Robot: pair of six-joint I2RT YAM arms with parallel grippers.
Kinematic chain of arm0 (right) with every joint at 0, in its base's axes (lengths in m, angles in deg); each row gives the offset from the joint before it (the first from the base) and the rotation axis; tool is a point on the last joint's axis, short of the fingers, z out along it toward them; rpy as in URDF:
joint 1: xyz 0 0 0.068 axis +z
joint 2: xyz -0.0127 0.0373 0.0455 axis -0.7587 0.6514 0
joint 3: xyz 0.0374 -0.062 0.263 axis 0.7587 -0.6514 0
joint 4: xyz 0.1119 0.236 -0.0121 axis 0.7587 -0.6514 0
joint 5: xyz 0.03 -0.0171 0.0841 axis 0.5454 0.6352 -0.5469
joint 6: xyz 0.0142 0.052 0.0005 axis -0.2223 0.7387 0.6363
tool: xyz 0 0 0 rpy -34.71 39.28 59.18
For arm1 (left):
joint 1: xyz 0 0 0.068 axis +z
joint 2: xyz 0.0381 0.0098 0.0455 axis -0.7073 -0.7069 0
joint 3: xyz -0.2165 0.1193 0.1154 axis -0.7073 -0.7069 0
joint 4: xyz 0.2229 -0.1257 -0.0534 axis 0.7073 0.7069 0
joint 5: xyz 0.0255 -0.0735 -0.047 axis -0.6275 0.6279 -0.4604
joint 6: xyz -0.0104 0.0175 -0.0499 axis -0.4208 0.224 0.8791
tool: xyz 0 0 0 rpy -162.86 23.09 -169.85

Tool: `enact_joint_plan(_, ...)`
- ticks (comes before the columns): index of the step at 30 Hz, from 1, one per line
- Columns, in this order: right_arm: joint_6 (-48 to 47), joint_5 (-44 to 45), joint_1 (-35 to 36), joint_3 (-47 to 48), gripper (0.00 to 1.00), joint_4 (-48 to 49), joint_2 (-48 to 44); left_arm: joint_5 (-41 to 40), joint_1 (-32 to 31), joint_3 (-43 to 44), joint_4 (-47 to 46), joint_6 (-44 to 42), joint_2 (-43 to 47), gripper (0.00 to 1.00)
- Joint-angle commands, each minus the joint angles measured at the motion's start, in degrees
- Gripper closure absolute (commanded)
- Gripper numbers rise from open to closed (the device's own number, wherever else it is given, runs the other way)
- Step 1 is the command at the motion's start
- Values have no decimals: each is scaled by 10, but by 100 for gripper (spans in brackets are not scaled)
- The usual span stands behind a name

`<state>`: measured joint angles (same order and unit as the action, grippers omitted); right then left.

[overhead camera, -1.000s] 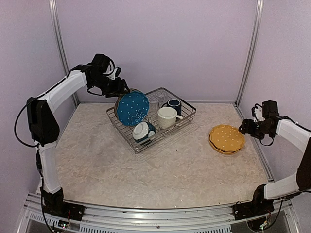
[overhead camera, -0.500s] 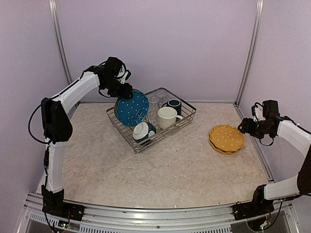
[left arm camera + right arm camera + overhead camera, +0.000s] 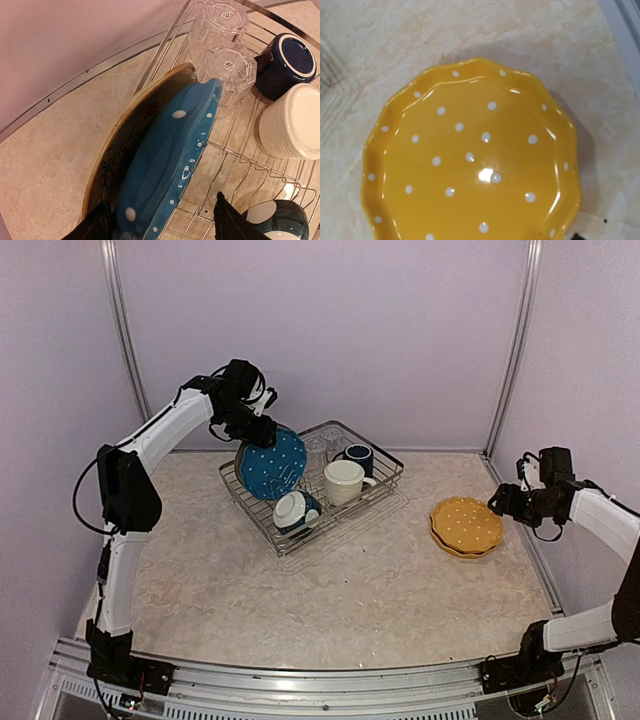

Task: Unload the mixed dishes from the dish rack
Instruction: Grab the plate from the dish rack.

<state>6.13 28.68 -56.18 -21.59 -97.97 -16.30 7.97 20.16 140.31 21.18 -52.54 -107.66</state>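
Now the left pincer (image 3: 161,210) straddles, open, the blue plate (image 3: 170,150) in the dish rack (image 3: 165,45); closing and lifting it clear likely comes next. The right pincer (image 3: 503,502) is partly open.

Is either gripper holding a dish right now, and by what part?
Nothing is held. Left gripper straddles the rim of the blue plate, jaws open; right gripper hangs near the yellow plate, empty.

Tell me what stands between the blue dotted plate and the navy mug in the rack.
Two clear glasses stand between the blue plate and the navy mug. The left wrist view shows this most plainly; the top view shows them only faintly.
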Motion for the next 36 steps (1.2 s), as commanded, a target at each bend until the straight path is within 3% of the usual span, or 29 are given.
enact_joint_plan(1, 4, -6, 9, -11, 25, 5, 2, 9, -14, 13, 36, -43, -37, 32)
enact_joint_plan(4, 3, -9, 9, -10, 25, 6, 12, 2, -28, 22, 49, -52, -45, 33)
enact_joint_plan(12, 0, -13, 10, 0, 25, 9, 22, -13, -51, -11, 42, -24, -13, 46)
enact_joint_plan(21, 4, -25, 16, -5, 26, 19, 37, -50, -42, -16, 22, -15, -17, 59)
enact_joint_plan(26, 10, -25, 18, -6, 25, 25, 32, -67, -45, -44, -15, -28, -2, 70)
enact_joint_plan(32, 14, -26, 26, -2, 25, 27, 43, -87, -49, -67, -52, -58, 16, 94)
enact_joint_plan(36, 16, -22, 30, 3, 25, 26, 47, -121, -58, -69, -61, -89, 18, 100)
